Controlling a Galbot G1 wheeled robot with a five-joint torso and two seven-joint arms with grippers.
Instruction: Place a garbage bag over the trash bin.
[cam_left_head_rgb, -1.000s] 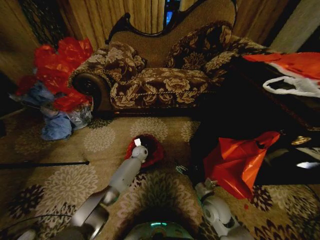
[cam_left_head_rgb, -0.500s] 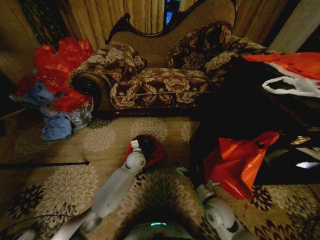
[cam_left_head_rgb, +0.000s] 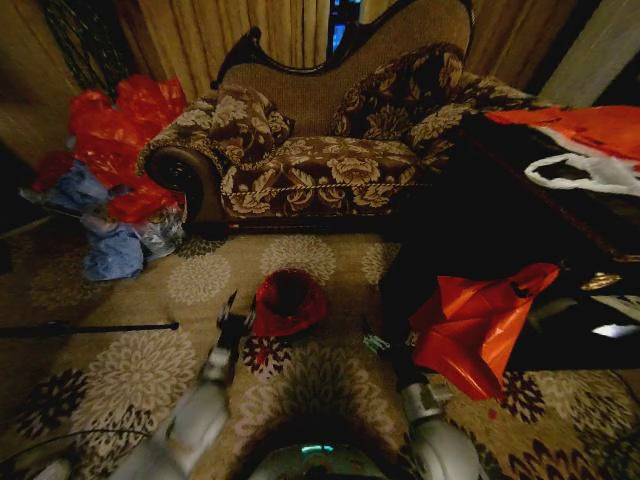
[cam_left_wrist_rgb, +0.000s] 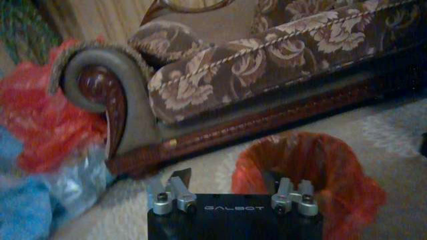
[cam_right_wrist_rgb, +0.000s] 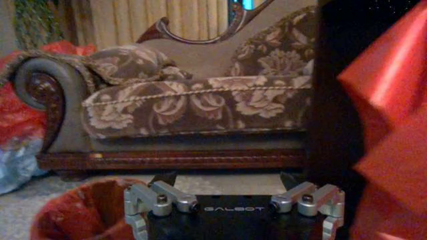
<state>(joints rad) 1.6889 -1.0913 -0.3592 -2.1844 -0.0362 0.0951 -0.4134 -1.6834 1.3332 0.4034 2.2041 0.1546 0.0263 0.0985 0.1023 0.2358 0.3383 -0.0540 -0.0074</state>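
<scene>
The left claw (cam_left_head_rgb: 231, 318), fingers spread and grasping nothing, sits lower-centre just left of the garbage bag (cam_left_head_rgb: 288, 303), which lines the trash bin (cam_left_wrist_rgb: 308, 181); the right claw (cam_left_head_rgb: 372, 342), also released, waits lower right. The film looks light, slippery and tearable; pinch it at the rim fold.

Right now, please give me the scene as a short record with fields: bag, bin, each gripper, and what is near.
garbage bag: deep-red garbage bag lines the bin, its edge folded over the rim
trash bin: trash bin stands upright on the carpet, before the sofa
left gripper: left gripper open, beside the bin, holding nothing
right gripper: right gripper open, raised well above the carpet, apart from the bin
nearby: orange-red bag on the robot's right; heap of red and blue bags beside the sofa
</scene>
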